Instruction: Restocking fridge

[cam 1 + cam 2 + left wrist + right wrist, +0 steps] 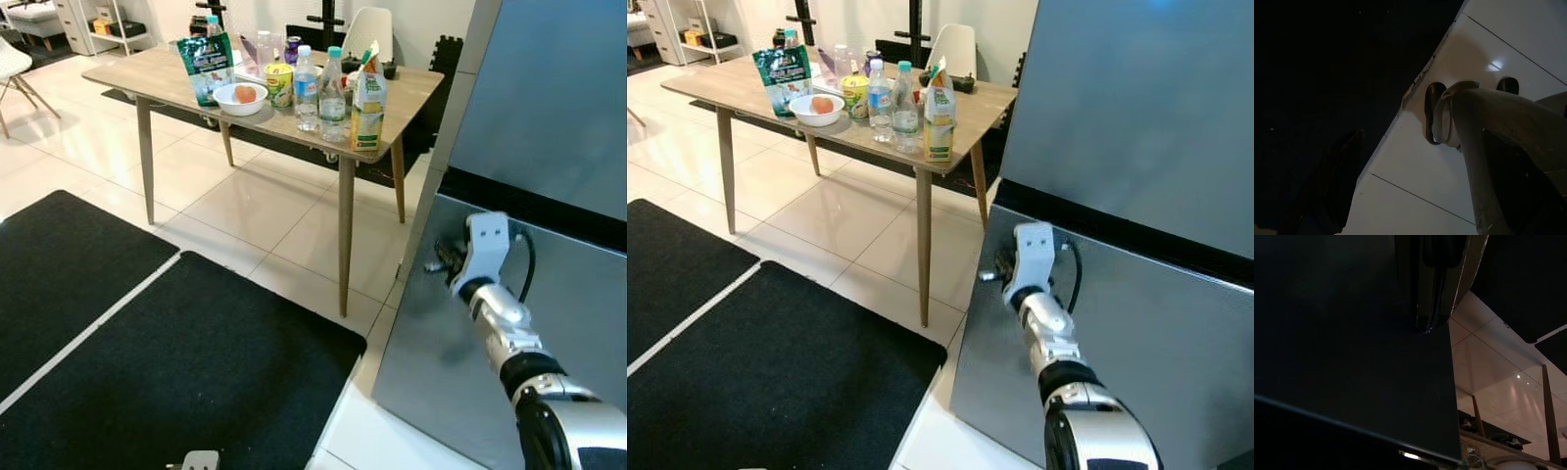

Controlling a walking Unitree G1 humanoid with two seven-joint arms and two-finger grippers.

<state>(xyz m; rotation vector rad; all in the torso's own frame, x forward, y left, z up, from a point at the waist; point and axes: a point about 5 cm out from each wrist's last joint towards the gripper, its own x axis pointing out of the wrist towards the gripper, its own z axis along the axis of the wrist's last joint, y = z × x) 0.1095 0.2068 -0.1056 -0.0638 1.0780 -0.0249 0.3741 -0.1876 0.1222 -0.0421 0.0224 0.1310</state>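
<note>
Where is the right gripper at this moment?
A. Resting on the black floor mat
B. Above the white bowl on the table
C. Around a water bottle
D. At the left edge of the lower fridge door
D: the right gripper is held against the left edge of the grey lower fridge door, well away from the wooden table.

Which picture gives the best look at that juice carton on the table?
The left eye view: the carton stands sharp and unblocked at the table's near corner. The right eye view shows it too, slightly smaller. In both wrist views I can't make it out.
</note>
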